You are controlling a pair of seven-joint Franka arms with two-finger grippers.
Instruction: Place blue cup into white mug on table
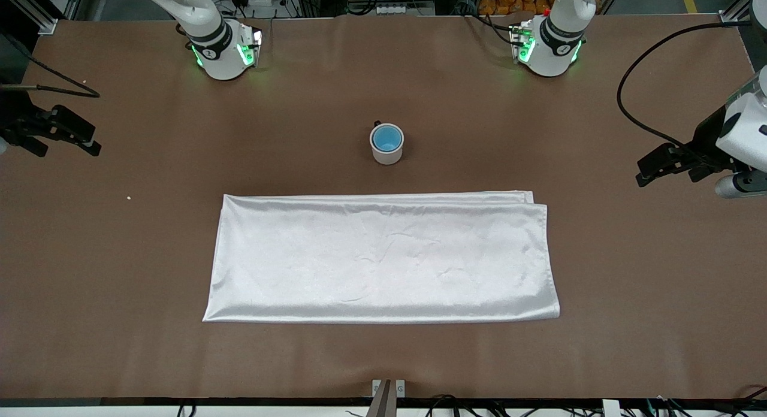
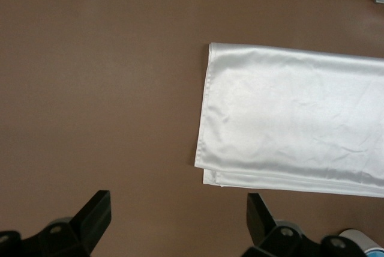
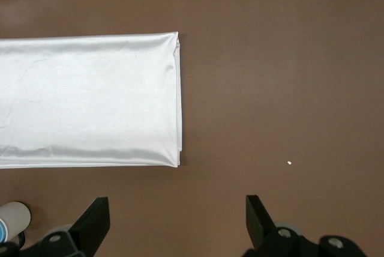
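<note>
The blue cup point(image 1: 386, 139) sits inside the white mug point(image 1: 387, 154), which stands upright on the brown table point(image 1: 539, 123) midway between the two arm bases, its small black handle turned toward the bases. The mug's edge also shows in the left wrist view point(image 2: 359, 237) and the right wrist view point(image 3: 13, 217). My left gripper point(image 1: 642, 170) is open and empty over the left arm's end of the table, also seen in its wrist view point(image 2: 179, 206). My right gripper point(image 1: 93, 139) is open and empty over the right arm's end point(image 3: 177, 209).
A folded white satin cloth point(image 1: 383, 258) lies flat on the table, nearer to the front camera than the mug; it also shows in the left wrist view point(image 2: 294, 119) and the right wrist view point(image 3: 90, 101). A small white crumb point(image 1: 128, 197) lies toward the right arm's end.
</note>
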